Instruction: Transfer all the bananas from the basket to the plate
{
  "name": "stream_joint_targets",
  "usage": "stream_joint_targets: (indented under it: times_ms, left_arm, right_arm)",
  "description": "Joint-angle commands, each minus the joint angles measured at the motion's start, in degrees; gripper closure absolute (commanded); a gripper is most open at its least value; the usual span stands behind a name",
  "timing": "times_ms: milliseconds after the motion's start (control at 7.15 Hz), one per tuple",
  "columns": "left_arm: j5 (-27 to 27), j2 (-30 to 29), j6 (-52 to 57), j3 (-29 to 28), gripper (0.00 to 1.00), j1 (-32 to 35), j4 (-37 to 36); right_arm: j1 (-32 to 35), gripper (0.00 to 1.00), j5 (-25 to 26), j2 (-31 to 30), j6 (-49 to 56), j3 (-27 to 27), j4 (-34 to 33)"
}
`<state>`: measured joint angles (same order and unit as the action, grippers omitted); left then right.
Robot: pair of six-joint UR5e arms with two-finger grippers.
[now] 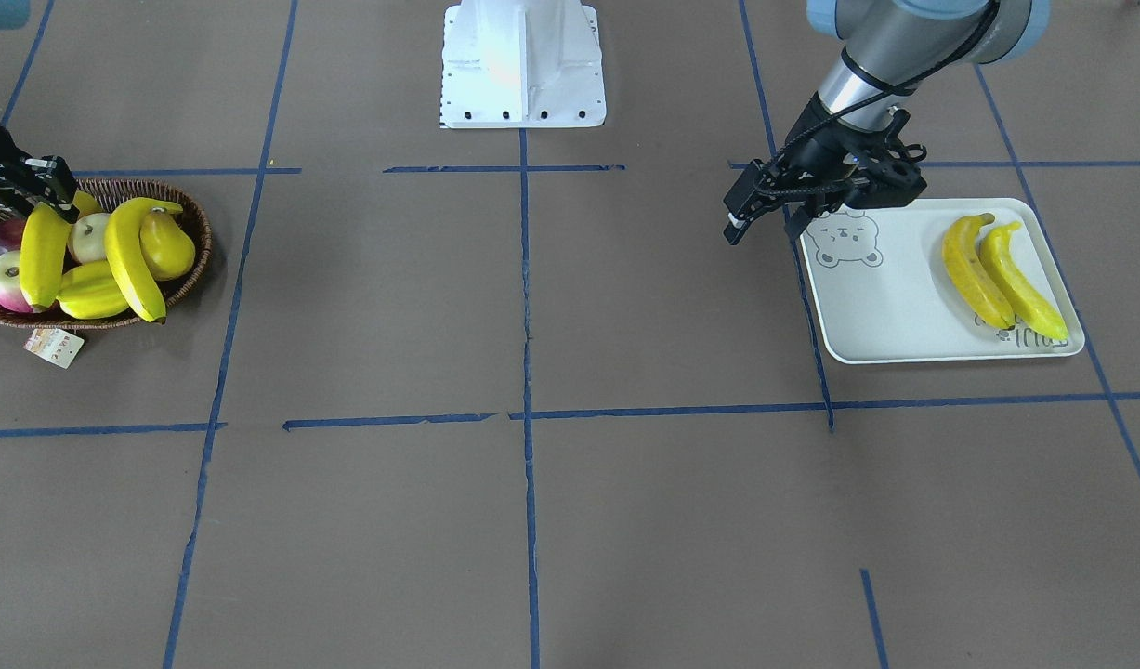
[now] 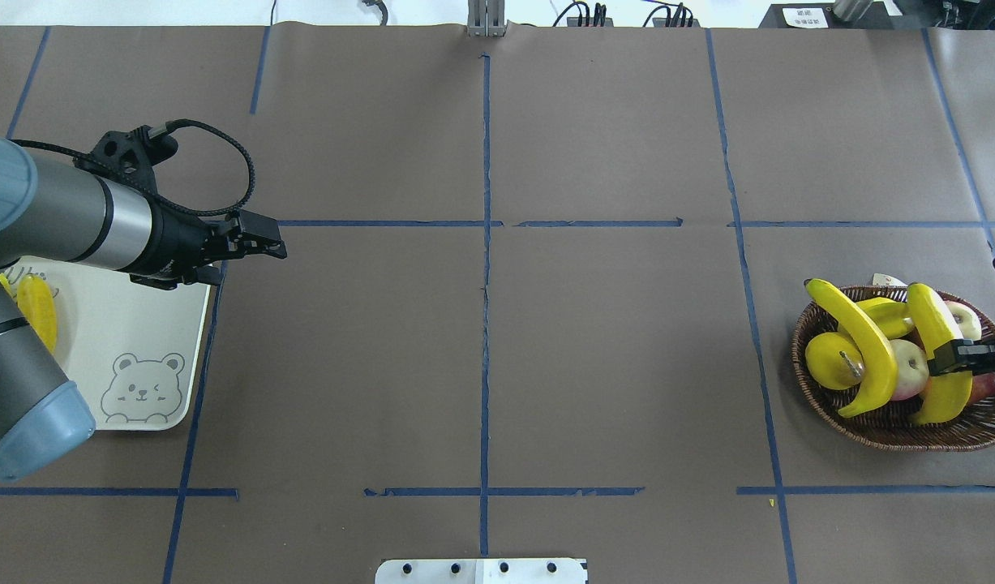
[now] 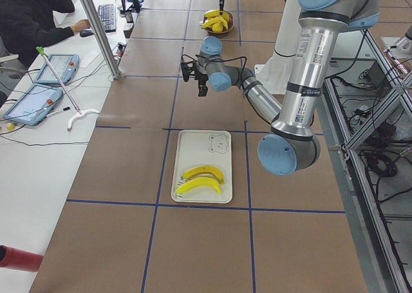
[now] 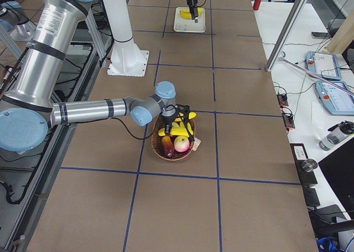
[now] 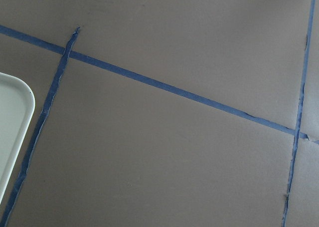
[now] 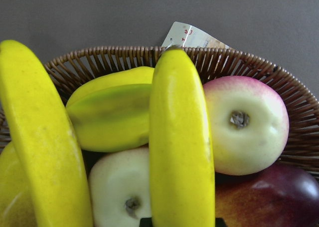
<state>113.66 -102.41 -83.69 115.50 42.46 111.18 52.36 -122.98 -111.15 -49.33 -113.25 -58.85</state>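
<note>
Glossy curved banana [image 6: 182, 137] pinched by right fingers [image 2: 955, 354] over woven basket [image 6: 294, 102].

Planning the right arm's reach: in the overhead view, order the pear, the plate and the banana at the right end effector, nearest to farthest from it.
1. Banana, in the basket, right at the right end effector.
2. Pear, on the basket's left side.
3. Plate, at the table's far left.

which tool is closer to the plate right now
Left. The left tool hangs just beside the plate's bear-face end; the right tool is across the table, gripping a banana in the basket.
</note>
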Motion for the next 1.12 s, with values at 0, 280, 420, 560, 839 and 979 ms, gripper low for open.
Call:
stream_joint_targets:
  times_ms: [0,280,420,560,839,979]
  left_arm:
    - [-0.02,-0.42,-0.42,-0.01,0.0,-0.01,0.0]
    - [-0.02,-0.42,-0.51,-0.01,0.0,-0.09,0.0]
    - [-0.02,-0.42,-0.51,-0.01,0.0,-0.1,0.0]
    - [0.07,-0.51,-0.51,-0.01,0.0,-0.1,0.0]
    - [0.25,-2.26,-1.55,-0.01,0.0,-1.15,0.0]
    - [0.42,-4.18,-4.61,-0.01,0.0,-1.24,0.18]
  right_arm:
    - [0.46,0.97,-0.5,-1.6,0.2,-1.78,0.92]
    - [9.46,1.0,-9.24,-2.23,3.08,-3.9,0.67]
    - [14.73,1.0,-13.12,-2.05,7.89,-4.08,0.66]
    - [18.09,1.0,-14.9,-0.75,11.85,-4.52,0.66]
    - [17.95,1.0,-21.56,9.5,10.15,-3.91,-0.21]
    - [17.78,1.0,-25.25,17.03,5.35,-1.38,-1.52]
